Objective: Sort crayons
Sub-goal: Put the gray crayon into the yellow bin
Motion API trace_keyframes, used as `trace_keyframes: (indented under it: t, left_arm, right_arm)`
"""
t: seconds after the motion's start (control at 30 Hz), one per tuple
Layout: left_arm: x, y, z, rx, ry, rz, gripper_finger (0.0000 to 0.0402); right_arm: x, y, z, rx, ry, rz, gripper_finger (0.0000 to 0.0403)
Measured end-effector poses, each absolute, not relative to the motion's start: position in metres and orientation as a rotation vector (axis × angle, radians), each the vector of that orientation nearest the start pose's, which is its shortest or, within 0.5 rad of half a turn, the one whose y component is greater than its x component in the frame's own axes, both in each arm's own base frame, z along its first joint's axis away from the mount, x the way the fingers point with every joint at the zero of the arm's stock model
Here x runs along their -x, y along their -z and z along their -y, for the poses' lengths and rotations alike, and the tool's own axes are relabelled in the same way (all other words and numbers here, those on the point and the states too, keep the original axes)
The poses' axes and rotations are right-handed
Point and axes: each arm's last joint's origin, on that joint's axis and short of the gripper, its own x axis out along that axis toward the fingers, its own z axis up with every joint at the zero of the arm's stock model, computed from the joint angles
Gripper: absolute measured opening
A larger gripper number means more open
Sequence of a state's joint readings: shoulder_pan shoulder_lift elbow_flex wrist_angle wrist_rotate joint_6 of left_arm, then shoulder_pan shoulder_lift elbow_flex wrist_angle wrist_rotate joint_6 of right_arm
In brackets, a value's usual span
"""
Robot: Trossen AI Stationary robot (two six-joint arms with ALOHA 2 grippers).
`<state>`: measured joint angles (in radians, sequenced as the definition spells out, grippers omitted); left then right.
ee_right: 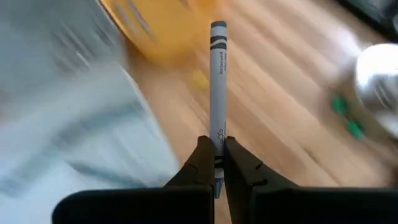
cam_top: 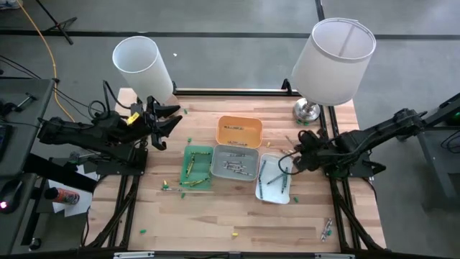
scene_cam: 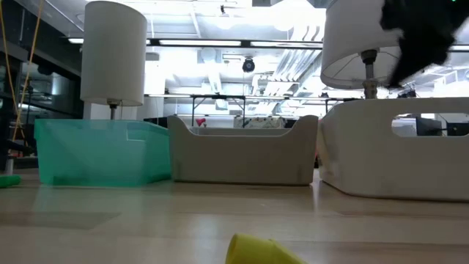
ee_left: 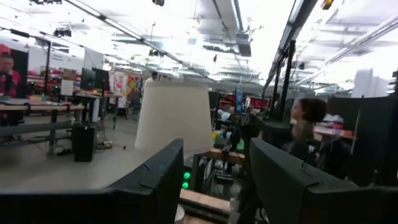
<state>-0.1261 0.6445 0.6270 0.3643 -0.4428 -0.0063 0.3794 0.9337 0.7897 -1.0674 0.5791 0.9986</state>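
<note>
Wooden butcher-block table (cam_top: 215,216) fills the middle of the high view, with two white-shaded lamps at its far corners: one lamp (cam_top: 141,63) at the far left, the other lamp (cam_top: 333,59) at the far right on a shiny metal base (cam_top: 307,111).

Four small plastic trays sit clustered near the table's centre. The orange tray (cam_top: 239,131) lies farthest back; just in front of it is the grey tray (cam_top: 234,162) holding several pale crayons (cam_top: 231,166). The green tray (cam_top: 197,167) touches the grey one's left side and has a few crayons inside, and the white tray (cam_top: 276,178) lies tilted at the grey one's right, with several dark crayons in it. Loose crayons are scattered over the wood: some green ones near the left edge, a yellow one (cam_top: 234,233) near the front edge, and a few by the front right corner (cam_top: 326,229).

The right gripper (cam_top: 296,157) hangs over the table just beyond the white tray's right rim. Its fingers are pinched tight on a grey crayon (ee_right: 217,87), which sticks straight out past the fingertips.

The left gripper (cam_top: 167,119) is raised near the far left corner beside the lamp, its fingers (ee_left: 155,180) partly open and holding nothing.
</note>
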Motion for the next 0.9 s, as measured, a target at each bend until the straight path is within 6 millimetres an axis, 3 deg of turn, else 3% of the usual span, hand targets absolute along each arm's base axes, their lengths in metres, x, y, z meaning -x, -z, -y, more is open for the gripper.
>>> trace_keyframes:
  t: [0.2, 0.47, 0.63, 0.9]
  left_arm:
    - [-0.16, -0.34, 0.007, 0.085, -0.334, 0.26, 0.0172]
    - [-0.203, -0.311, 0.016, 0.098, -0.22, 0.099, 0.0172]
    - [-0.22, -0.296, 0.02, 0.12, -0.144, 0.031, 0.0172]
    - [-0.23, -0.296, 0.021, 0.146, -0.142, 0.095, 0.0172]
  right_arm:
    - [-0.189, -0.273, -0.049, -0.398, 0.527, -0.521, 0.0]
    - [-0.259, -0.287, -0.045, -0.311, 0.33, -0.18, 0.0]
    - [-0.273, -0.285, -0.039, -0.301, 0.277, -0.136, 0.0]
    - [-0.276, -0.289, -0.038, -0.321, 0.204, -0.091, 0.0]
